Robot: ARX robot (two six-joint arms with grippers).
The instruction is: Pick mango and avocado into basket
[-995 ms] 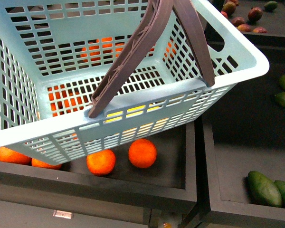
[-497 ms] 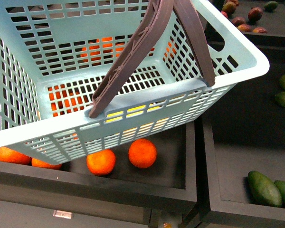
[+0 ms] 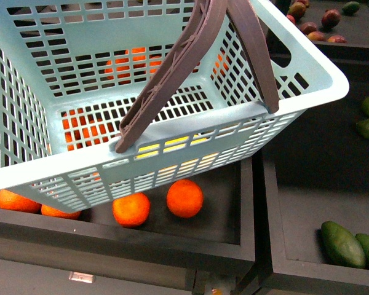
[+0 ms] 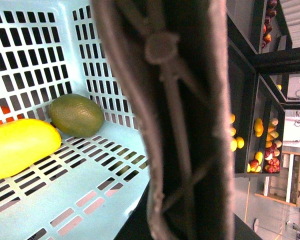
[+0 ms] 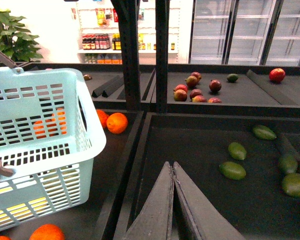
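Front view: the turquoise basket (image 3: 295,74) fills most of the frame, tilted, with its grey-brown handles (image 3: 172,74) rising toward the top edge. Yellow shows through the slots of its near wall. Oranges (image 3: 184,198) lie in the dark tray (image 3: 172,243) beneath it. Green avocados (image 3: 342,243) lie in the neighbouring tray to the right. Neither gripper is visible here.

Left wrist view: the mango (image 4: 20,148) and the avocado (image 4: 76,115) lie on the basket floor, just beside each other near a corner. The mango's long axis runs along the floor, its rounded tip toward the avocado. A handle fills the frame centre; the left gripper's state cannot be determined.

Right wrist view: the right gripper (image 5: 173,175) has its fingers pressed together, holding nothing, above the dark tray beside the basket.
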